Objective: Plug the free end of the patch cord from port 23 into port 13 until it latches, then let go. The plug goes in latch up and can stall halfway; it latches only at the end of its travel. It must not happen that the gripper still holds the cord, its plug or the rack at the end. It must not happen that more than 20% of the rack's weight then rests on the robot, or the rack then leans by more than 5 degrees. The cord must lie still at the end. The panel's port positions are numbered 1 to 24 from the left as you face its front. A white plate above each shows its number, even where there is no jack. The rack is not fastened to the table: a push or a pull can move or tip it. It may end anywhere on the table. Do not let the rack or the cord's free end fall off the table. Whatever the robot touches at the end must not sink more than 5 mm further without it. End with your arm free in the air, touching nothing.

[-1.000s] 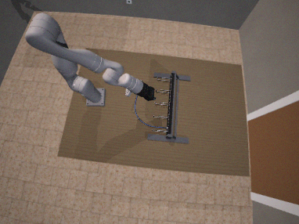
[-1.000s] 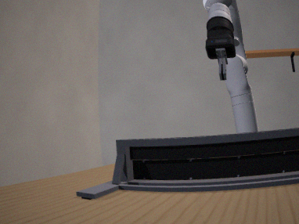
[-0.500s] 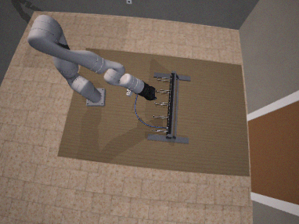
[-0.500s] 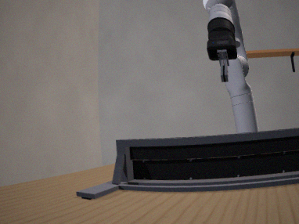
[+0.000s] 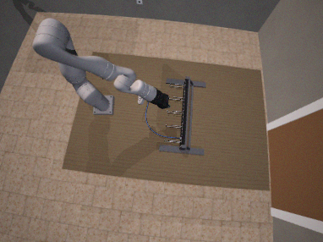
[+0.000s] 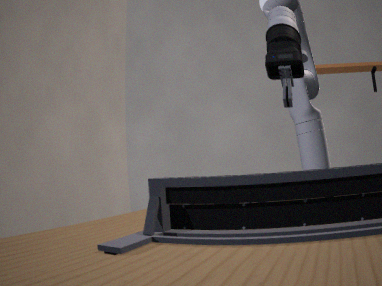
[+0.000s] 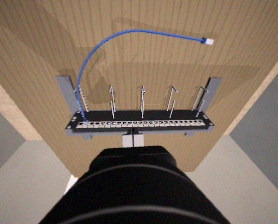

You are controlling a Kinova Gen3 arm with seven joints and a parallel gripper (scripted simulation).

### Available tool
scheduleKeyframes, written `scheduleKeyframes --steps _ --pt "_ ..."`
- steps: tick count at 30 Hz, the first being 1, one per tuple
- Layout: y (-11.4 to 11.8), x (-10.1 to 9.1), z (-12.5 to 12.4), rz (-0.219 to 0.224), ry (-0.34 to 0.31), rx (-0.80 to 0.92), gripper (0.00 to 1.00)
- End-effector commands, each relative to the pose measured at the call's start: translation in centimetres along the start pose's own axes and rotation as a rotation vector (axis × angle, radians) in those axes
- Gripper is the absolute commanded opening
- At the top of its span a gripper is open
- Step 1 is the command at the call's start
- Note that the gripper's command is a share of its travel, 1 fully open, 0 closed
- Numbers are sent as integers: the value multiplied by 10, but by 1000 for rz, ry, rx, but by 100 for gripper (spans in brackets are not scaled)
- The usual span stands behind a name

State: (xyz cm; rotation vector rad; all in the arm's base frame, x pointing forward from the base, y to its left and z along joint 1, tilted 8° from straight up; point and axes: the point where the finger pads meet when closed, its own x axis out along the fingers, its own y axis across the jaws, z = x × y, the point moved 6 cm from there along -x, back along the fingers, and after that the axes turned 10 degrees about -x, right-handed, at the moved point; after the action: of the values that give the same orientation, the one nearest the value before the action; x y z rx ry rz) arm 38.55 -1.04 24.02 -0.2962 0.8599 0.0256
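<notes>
Plug [image 7: 209,41] on table, far below empty gripper [image 7: 133,141]

One rack [image 7: 139,124] with one patch panel, two grey uprights [image 7: 64,90], five wire cable hooks [image 7: 142,100] behind, one blue patch cord [image 7: 107,42] with one white free plug [image 7: 209,41], one closed gripper [image 6: 286,97], one arm [image 5: 80,63], one table [image 5: 228,123].

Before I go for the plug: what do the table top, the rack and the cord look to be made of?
Table top: looks like wood, matte, with fine parallel grain lines.
Rack: flat grey frame with a dark panel, probably painted metal; no shine to confirm it.
Cord: blue, smoothly curved jacket, likely flexible plastic; its pale plug is too small to judge.
Gripper: light grey fingers, shut on nothing, hanging above the rack.
</notes>
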Motion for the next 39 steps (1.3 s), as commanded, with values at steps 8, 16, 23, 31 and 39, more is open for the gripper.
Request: scheduleKeyframes --steps 8,16,23,31,39 --pt "-13 6 -4 -21 7 27 0" --pt "-13 14 -4 -21 8 27 0" --pt "-13 21 -4 -21 7 27 0" --pt "-14 32 -4 -21 7 27 0" --pt "-14 51 -4 -21 7 27 0"
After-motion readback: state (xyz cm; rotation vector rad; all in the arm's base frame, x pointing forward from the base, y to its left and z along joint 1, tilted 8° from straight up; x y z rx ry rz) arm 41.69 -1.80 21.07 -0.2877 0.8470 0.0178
